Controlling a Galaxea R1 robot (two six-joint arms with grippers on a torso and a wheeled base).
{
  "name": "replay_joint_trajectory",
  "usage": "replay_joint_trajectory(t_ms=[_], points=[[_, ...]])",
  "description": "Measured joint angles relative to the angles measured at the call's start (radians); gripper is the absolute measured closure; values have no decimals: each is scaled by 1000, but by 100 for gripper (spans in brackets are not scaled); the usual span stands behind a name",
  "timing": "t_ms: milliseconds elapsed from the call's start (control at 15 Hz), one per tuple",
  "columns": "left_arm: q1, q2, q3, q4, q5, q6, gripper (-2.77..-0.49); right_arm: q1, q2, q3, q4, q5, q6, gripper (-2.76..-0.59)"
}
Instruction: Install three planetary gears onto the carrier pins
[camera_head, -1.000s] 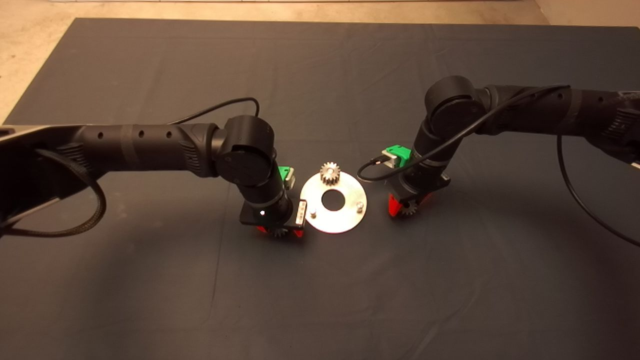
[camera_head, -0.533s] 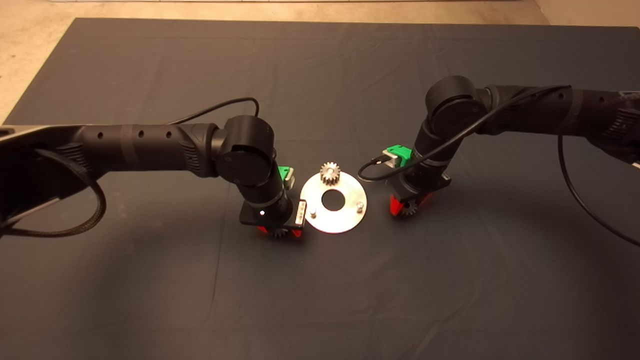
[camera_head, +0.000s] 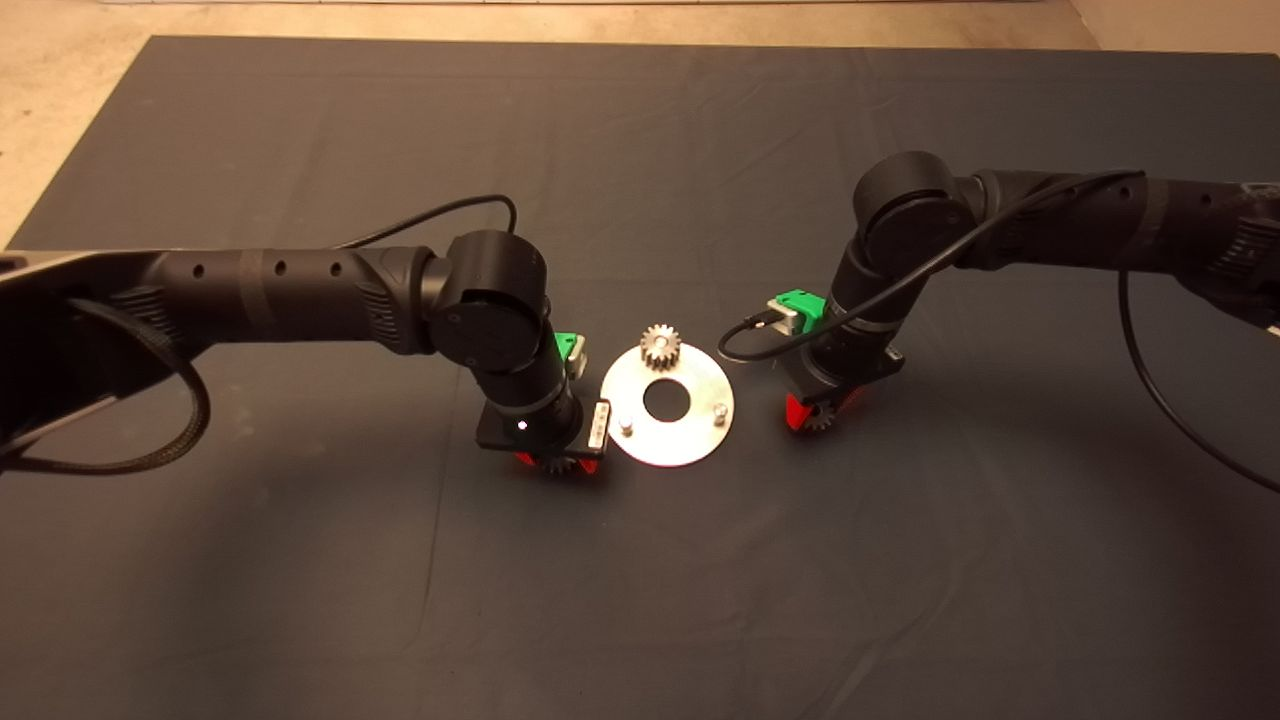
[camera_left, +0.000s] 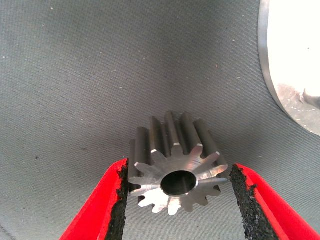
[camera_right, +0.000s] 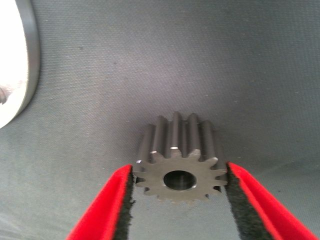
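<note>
A shiny round disc (camera_head: 690, 440) lies mid-mat, and one planetary gear (camera_head: 660, 347) sits on its far carrier pin. Two carrier pins (camera_head: 625, 428) (camera_head: 719, 409) stand bare. My left gripper (camera_head: 556, 464) is just left of the disc, low over the mat. In the left wrist view this left gripper (camera_left: 178, 167) is part open around a second gear (camera_left: 175, 172), pads closing in on its teeth. My right gripper (camera_head: 812, 414) is just right of the disc. The right wrist view shows the right gripper (camera_right: 179, 167) closing on a third gear (camera_right: 177, 160). The disc's edge (camera_left: 295, 75) (camera_right: 17, 65) shows in both wrist views.
The dark mat (camera_head: 640, 600) covers the table, with pale floor (camera_head: 60, 90) beyond its far and left edges. Black cables (camera_head: 1160, 400) loop off both arms. Open mat lies in front of and behind the disc.
The right gripper has stayed in place with its gear. The left gripper has stayed in place too. The disc and the seated gear have not moved.
</note>
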Motion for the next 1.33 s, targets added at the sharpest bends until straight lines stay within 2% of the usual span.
replay_joint_trajectory(t_ms=[133, 267, 600, 933, 1067, 1333], points=[[0, 0, 0, 0, 1, 0, -134, -1, -1, 0, 0, 3, 0, -118], [0, 0, 0, 0, 1, 1, -122, -1, -1, 0, 0, 3, 0, -117], [0, 0, 0, 0, 2, 4, -122, -1, -14, 0, 1, 11, 0, -116], [0, -3, 0, 0, 3, 4, -122, -1, -20, 6, 0, 11, 0, -114], [0, -2, 0, 0, 4, 4, -109, -1, -20, 8, 0, 11, 0, -112], [0, -3, 0, 0, 4, 4, -102, -1, -20, 10, 0, 10, 0, -108]])
